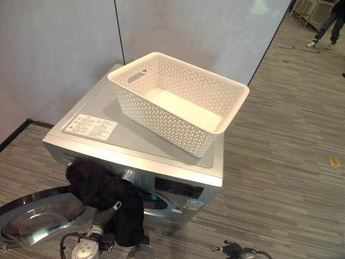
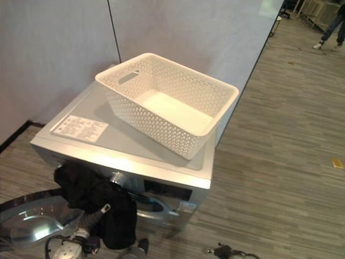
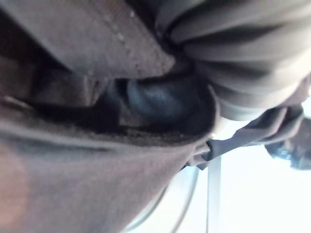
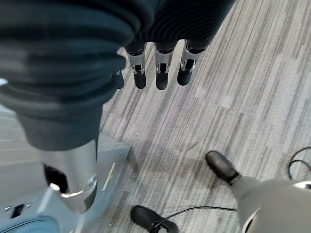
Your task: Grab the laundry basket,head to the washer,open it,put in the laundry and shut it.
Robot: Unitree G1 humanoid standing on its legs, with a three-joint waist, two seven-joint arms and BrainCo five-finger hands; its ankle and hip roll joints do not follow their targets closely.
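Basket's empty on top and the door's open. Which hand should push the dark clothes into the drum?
Left. The dark clothes drape over the left hand right at the washer front, beside the open door. The right hand hangs open over bare floor, holding nothing.

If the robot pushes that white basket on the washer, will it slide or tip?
The white basket looks empty, thin and full of holes, so it is probably light. It rests on the washer's smooth flat top, so it would likely slide. Wide and low, it seems unlikely to tip, though one corner overhangs the edge.
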